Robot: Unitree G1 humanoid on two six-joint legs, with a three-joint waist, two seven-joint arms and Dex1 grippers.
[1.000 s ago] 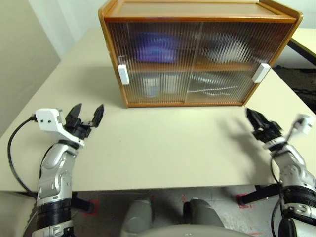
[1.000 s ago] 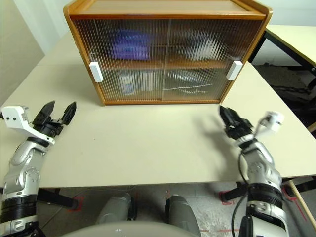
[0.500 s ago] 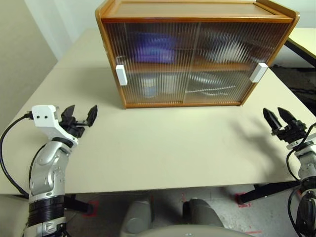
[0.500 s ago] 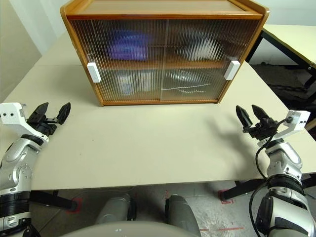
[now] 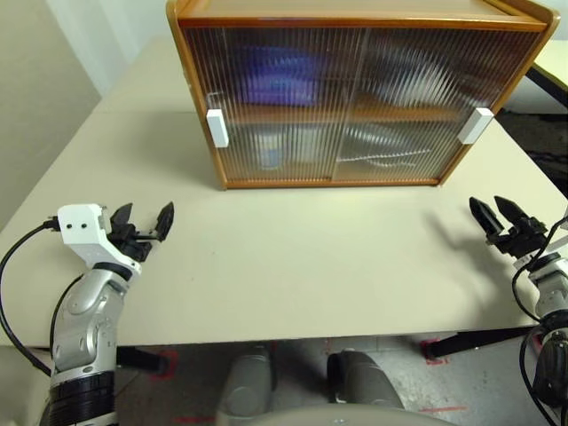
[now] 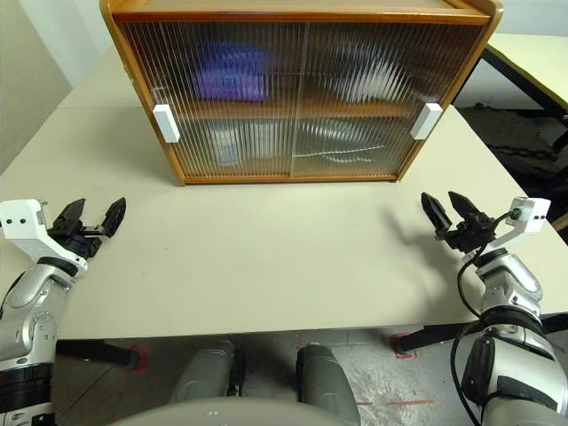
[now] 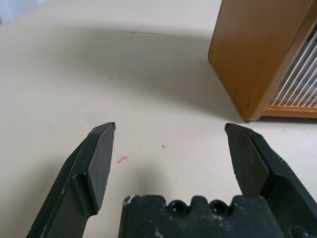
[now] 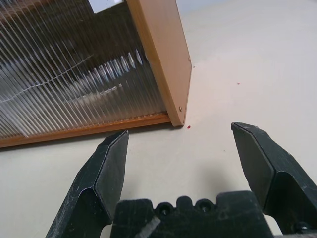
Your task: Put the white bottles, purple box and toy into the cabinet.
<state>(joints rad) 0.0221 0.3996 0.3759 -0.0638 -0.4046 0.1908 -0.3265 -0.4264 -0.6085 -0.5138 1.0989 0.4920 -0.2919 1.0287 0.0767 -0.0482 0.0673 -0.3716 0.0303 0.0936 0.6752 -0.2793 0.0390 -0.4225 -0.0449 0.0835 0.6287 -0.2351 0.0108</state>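
The wooden cabinet point(image 5: 355, 182) stands at the back of the table with both ribbed sliding doors shut, its white handles point(image 5: 215, 129) at the outer edges. Through the left door a purple blur, the purple box point(image 5: 280, 75), shows on the upper shelf, and pale shapes, likely the white bottles point(image 5: 277, 151), show below. A whitish blur point(image 5: 417, 71) at the upper right may be the toy; I cannot tell. My left gripper point(image 5: 145, 216) hovers open and empty over the table's near left. My right gripper point(image 5: 490, 209) is open and empty at the near right, off the cabinet's right corner point(image 8: 178, 106).
The beige table point(image 5: 311, 257) spreads bare between my grippers and the cabinet. Its front edge runs just behind both wrists. A second table point(image 6: 532, 62) stands at the far right, and a curved metallic shape point(image 5: 382, 155) shows behind the lower right door.
My right gripper swung out to the right, rolled and spread its fingers wider. The left gripper stayed about where it was. The whole view has tilted a little.
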